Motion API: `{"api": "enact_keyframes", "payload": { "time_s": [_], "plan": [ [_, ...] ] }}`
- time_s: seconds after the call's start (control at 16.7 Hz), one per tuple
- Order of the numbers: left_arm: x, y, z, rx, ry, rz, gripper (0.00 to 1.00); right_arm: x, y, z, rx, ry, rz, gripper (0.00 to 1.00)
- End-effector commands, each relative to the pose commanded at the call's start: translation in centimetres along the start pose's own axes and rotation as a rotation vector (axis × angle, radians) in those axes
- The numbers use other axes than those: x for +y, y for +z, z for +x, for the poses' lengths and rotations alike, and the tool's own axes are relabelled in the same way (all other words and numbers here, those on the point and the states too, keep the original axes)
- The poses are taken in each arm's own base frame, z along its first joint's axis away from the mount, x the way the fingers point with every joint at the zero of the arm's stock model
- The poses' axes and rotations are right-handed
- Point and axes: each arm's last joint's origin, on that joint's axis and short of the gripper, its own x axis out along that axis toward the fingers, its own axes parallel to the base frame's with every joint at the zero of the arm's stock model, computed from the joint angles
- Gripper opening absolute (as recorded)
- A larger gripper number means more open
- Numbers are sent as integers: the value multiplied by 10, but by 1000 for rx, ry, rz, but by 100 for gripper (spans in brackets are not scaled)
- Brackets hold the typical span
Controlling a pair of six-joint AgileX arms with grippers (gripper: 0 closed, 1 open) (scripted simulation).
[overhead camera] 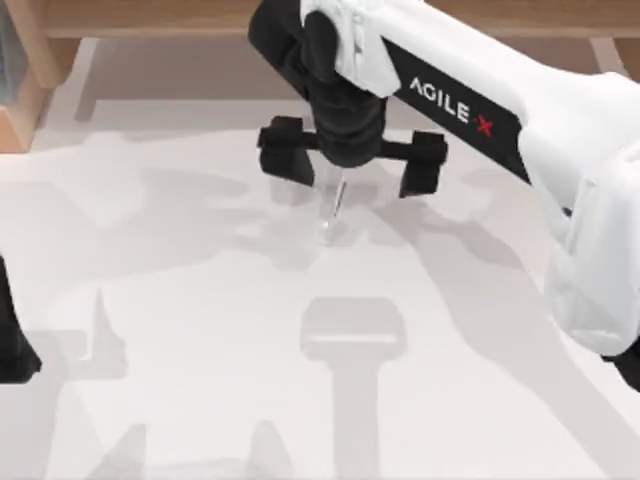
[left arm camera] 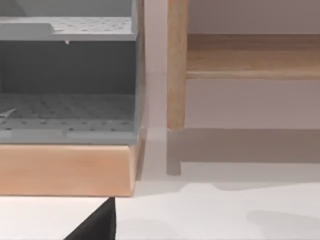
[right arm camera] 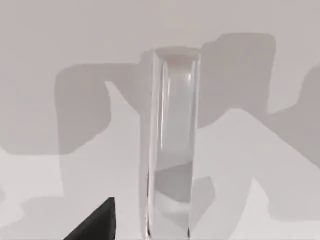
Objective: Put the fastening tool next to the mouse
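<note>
The fastening tool point(overhead camera: 335, 208) is a slender whitish stick with a thin dark line, lying on the white table toward the far middle. My right gripper point(overhead camera: 352, 160) hovers right over it, open wide, one black finger on each side and well clear of it. In the right wrist view the tool point(right arm camera: 170, 140) looks like a long glassy bar on the table. A pale grey rounded shape point(overhead camera: 352, 330) lies nearer the front, below the tool; I cannot tell whether it is the mouse. My left arm point(overhead camera: 10, 340) stays at the left edge.
A wooden shelf unit point(left arm camera: 65, 167) with grey perforated shelves point(left arm camera: 70, 112) stands at the far left corner. A wooden post point(left arm camera: 176, 65) and rail run along the back edge. Grey shadows cross the white tabletop point(overhead camera: 200, 300).
</note>
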Motion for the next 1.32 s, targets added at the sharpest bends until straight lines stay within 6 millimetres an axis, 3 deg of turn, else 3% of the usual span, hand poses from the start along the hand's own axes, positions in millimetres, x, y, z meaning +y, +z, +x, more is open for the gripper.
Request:
{"api": "enact_keyframes", "payload": {
  "time_s": [0.24,0.66,1.02,1.26,1.32],
  "plan": [
    [0,0,0,0,0,0,100,17,-3,0,-25,44,37,100],
    [0,0,0,0,0,0,100,16,-1,2,-27,46,41,100],
    [0,0,0,0,0,0,100,20,-2,45,-30,51,40,100],
    [0,0,0,0,0,0,100,20,-2,50,-27,47,39,100],
    [0,0,0,0,0,0,100,20,-2,50,-27,47,39,92]
  ]
}}
